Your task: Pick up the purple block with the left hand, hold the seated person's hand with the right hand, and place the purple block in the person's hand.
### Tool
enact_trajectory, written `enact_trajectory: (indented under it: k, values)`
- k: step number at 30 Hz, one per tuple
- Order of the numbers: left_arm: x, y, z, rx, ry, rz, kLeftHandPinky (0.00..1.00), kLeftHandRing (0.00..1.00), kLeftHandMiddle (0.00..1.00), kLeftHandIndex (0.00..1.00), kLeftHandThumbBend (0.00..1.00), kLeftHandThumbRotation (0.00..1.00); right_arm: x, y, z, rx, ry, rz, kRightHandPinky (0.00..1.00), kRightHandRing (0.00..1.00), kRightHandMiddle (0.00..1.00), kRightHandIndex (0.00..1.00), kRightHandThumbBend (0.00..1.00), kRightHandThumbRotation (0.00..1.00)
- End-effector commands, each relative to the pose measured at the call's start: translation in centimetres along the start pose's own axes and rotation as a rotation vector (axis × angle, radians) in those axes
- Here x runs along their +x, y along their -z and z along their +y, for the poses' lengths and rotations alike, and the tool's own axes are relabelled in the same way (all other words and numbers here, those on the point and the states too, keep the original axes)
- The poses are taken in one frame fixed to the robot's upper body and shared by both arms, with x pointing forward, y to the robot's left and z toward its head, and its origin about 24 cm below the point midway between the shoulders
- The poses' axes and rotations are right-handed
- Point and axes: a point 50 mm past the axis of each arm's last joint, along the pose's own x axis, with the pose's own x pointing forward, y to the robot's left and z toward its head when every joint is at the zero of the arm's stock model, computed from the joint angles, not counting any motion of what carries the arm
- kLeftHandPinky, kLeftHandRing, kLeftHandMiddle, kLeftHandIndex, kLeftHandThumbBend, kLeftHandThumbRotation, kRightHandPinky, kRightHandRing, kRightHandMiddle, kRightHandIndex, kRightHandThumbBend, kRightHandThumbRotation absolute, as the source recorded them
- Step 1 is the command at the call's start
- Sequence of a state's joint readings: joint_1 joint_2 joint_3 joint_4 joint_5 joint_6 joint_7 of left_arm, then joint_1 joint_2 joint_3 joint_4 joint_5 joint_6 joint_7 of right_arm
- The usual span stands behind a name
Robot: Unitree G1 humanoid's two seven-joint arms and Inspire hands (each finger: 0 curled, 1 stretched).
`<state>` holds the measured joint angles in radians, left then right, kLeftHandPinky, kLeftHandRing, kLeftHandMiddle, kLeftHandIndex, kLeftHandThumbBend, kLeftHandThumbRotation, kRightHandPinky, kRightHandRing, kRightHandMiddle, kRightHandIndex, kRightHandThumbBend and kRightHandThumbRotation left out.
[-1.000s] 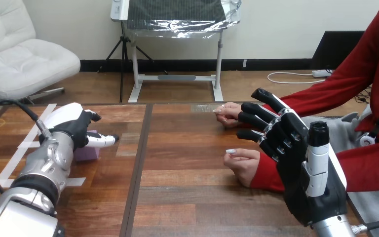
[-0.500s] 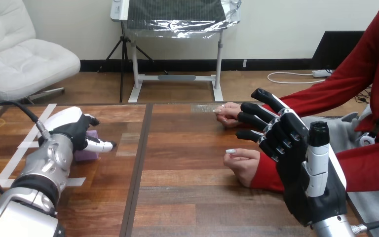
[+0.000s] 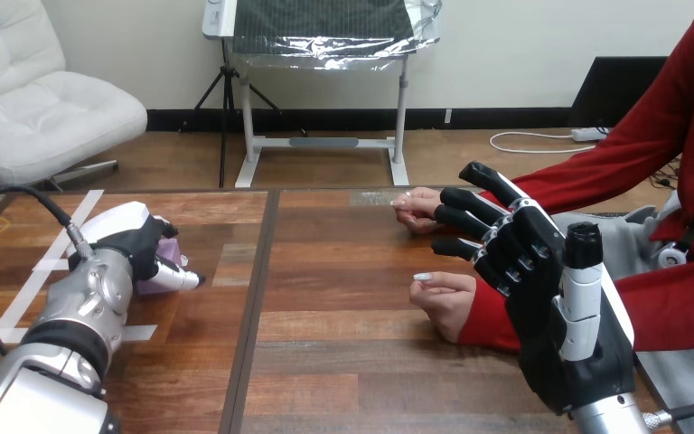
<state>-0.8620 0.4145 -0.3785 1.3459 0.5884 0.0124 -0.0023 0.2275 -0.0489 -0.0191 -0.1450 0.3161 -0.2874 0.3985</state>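
Head view: left hand (image 3: 131,246) on the purple block (image 3: 151,287), right hand (image 3: 551,334) raised by the person's hands.
At the wooden table's (image 3: 325,362) left, the left hand's fingers and thumb curl round the purple block, which rests on the tabletop. Right of centre lie the person's far hand (image 3: 420,210) and near hand (image 3: 443,298). The right hand stands beside them with its fingers straight and spread, holding nothing; whether it touches them cannot be told.

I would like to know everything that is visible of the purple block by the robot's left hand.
The purple block is small and pale lilac, with flat faces and a plain matte surface. It sits on the left part of the wooden table and appears to rest on it. The left hand covers most of it, with fingers curled over its far side and the thumb across its near side.
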Motion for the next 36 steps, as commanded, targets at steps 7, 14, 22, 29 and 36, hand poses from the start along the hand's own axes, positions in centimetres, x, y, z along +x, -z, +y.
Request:
enact_trajectory:
  k: [7, 14, 22, 29, 36]
  values:
    - [0.11, -1.20, 1.67, 0.040, -0.033, -0.019, 0.97, 0.91, 0.90, 0.88, 0.57, 0.16, 1.32, -1.33, 0.02, -0.023, -0.030, -0.076, 0.71, 0.81, 0.81, 0.86, 0.84, 0.98]
    - [0.12, -1.25, 1.76, 0.078, -0.036, -0.015, 0.96, 0.91, 0.90, 0.87, 0.55, 0.10, 1.32, -1.32, 0.02, -0.023, -0.034, -0.076, 0.71, 0.81, 0.81, 0.86, 0.85, 0.98]
    - [0.13, -1.29, 1.84, 0.121, -0.037, -0.004, 0.94, 0.91, 0.89, 0.87, 0.50, 0.02, 1.35, -1.35, 0.07, -0.023, -0.035, -0.078, 0.71, 0.81, 0.81, 0.86, 0.85, 0.98]
    - [0.13, -1.26, 1.86, 0.147, -0.046, 0.002, 0.94, 0.91, 0.89, 0.86, 0.50, 0.00, 1.35, -1.35, 0.08, -0.023, -0.036, -0.079, 0.71, 0.81, 0.80, 0.85, 0.85, 0.98]
    - [0.12, -1.21, 1.85, 0.153, -0.050, 0.005, 0.94, 0.90, 0.89, 0.86, 0.51, 0.00, 1.35, -1.34, 0.10, -0.017, -0.039, -0.079, 0.71, 0.81, 0.80, 0.86, 0.84, 0.98]
